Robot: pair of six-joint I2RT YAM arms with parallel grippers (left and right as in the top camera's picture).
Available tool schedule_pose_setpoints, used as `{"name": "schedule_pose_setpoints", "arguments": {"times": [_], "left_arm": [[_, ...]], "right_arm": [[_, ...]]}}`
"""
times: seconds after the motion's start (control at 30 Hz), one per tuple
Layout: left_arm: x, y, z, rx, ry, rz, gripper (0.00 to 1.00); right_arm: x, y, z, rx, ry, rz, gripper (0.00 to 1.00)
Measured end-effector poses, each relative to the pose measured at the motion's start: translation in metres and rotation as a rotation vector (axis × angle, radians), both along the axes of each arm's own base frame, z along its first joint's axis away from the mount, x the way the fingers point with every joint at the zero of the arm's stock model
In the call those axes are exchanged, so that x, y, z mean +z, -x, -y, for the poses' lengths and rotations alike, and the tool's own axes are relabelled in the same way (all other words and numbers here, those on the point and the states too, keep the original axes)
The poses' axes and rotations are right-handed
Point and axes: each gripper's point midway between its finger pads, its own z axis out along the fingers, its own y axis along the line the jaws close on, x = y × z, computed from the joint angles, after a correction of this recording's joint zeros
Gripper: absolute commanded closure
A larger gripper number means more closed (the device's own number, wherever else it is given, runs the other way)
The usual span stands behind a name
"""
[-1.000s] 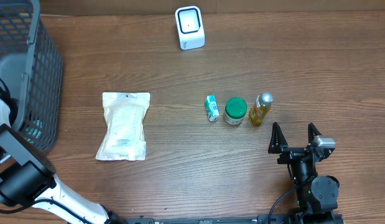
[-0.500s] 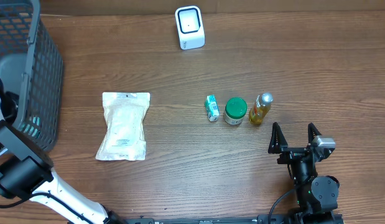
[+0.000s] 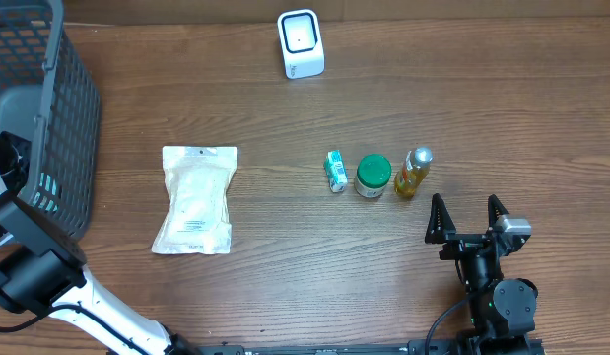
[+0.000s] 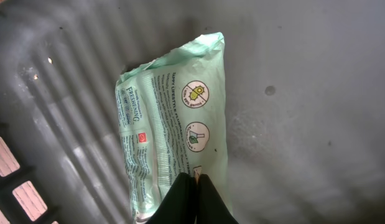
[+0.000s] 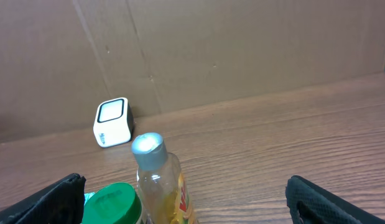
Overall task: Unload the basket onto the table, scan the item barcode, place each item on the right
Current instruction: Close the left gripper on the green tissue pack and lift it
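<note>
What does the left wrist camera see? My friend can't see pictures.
A pale green packet lies printed side up on the grey basket floor. The left hand, its two dark fingers closed together, sits over the packet's lower end.

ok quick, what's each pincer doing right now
left pincer: closed, empty, above the green packet in the basket
right pincer: open, empty, just short of the yellow bottle

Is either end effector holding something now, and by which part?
The left end effector is shut but empty, above the pale green plastic packet in the grey basket. The right end effector is open and empty.
</note>
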Motion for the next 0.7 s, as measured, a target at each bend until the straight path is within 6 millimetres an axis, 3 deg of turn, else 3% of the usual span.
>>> {"name": "schedule_pose_setpoints", "arguments": {"times": [0.1, 0.17, 0.47, 0.57, 0.7], "left_arm": [[0.0, -0.003, -0.001, 0.0, -0.005, 0.012, 0.44], [-0.002, -0.004, -0.003, -0.002, -0.011, 0.017, 0.34], [-0.025, -0.001, 0.0, 0.005, -0.004, 0.014, 0.2], [-0.036, 0.001, 0.002, 0.007, -0.003, 0.011, 0.09], [-0.043, 0.001, 0.001, 0.007, -0.009, 0.019, 0.06]], "right_arm": [[0.0, 0.0, 0.0, 0.0, 0.001, 0.0, 0.0], [0.0, 0.0, 0.0, 0.0, 0.001, 0.0, 0.0], [0.0, 0.0, 0.0, 0.0, 0.0, 0.0, 0.0], [0.0, 0.0, 0.0, 0.0, 0.0, 0.0, 0.0], [0.0, 0.0, 0.0, 0.0, 0.0, 0.0, 0.0]]}}
